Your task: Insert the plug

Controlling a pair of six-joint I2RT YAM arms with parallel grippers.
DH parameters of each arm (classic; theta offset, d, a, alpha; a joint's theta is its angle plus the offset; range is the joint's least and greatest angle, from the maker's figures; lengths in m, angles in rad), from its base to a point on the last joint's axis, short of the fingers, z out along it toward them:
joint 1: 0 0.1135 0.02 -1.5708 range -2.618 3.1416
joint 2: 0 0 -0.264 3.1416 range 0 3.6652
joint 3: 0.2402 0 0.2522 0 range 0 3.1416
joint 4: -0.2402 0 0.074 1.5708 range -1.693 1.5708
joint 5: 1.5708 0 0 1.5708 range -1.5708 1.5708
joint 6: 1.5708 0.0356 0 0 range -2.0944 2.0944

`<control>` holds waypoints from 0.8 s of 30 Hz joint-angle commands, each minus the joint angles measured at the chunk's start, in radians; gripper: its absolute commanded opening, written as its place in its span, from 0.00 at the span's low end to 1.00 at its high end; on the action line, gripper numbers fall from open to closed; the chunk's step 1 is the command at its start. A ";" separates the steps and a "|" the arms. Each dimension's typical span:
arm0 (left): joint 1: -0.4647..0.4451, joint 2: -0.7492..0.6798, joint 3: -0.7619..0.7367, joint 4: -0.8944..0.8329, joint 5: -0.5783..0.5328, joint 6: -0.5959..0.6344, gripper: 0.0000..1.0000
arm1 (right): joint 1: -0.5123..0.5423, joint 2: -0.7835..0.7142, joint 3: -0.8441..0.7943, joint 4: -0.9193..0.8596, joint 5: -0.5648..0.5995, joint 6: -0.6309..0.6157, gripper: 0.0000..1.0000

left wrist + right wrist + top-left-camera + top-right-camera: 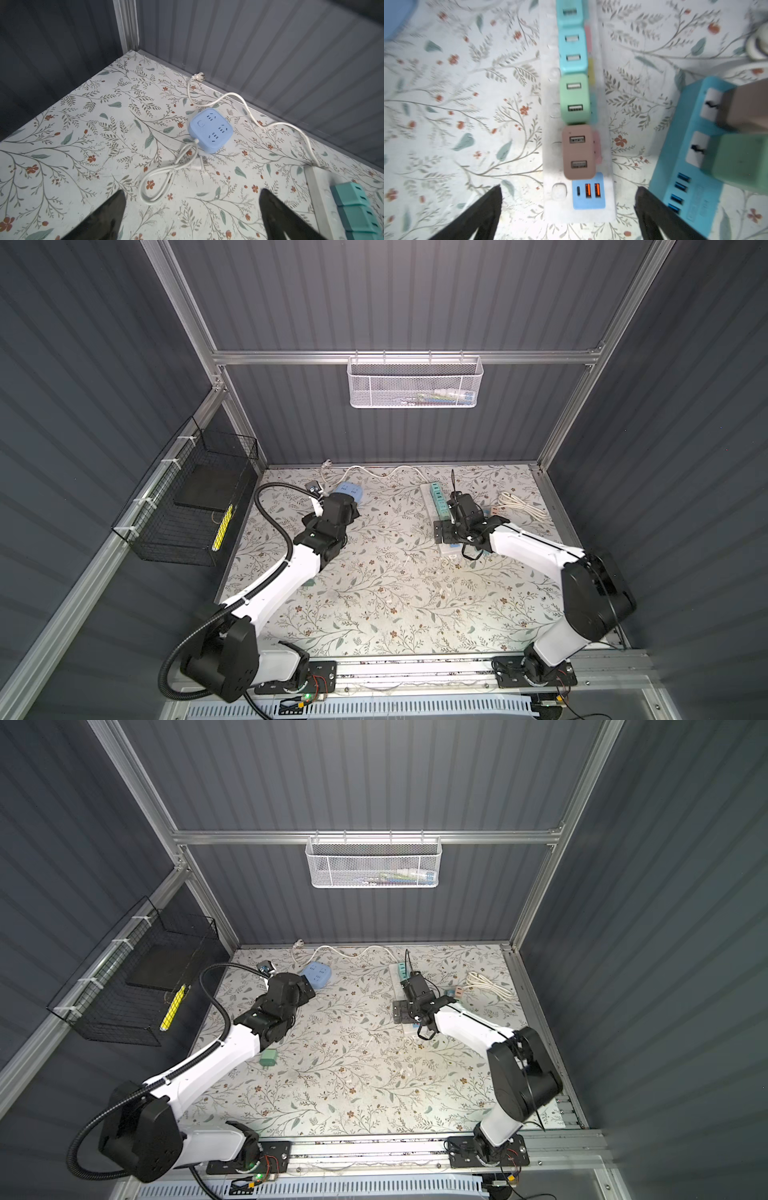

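A loose green charger plug point(269, 1057) lies on the floral table beside my left forearm. My left gripper point(192, 195) is open and empty. It hovers short of a blue square socket block point(211, 129) whose white cord point(166, 176) is looped in front of it. My right gripper point(568, 188) is open too, its fingers either side of the near end of a long white power strip point(577, 214). Several teal, green and brown chargers point(577, 151) sit in that strip. In both top views the wrists hide the fingertips.
A teal power strip point(685, 145) with a brown and a green plug in it lies right of the white strip, near a coiled white cable point(521, 504). A white cord point(270, 124) runs along the back wall. Wire baskets point(187, 497) point(415, 383) hang on the walls.
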 commanded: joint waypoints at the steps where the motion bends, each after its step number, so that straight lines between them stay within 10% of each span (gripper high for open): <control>1: 0.040 0.132 0.125 -0.081 0.099 0.082 1.00 | 0.004 -0.089 -0.038 -0.013 0.008 -0.014 0.99; 8: 0.136 0.472 0.404 -0.172 0.207 0.166 0.99 | 0.006 -0.233 -0.216 0.137 -0.029 -0.002 0.99; 15: 0.169 0.740 0.636 -0.263 0.199 0.273 0.77 | 0.006 -0.238 -0.264 0.186 -0.012 0.016 0.99; 24: 0.206 0.819 0.629 -0.239 0.261 0.392 0.60 | 0.006 -0.211 -0.264 0.193 -0.014 0.025 0.99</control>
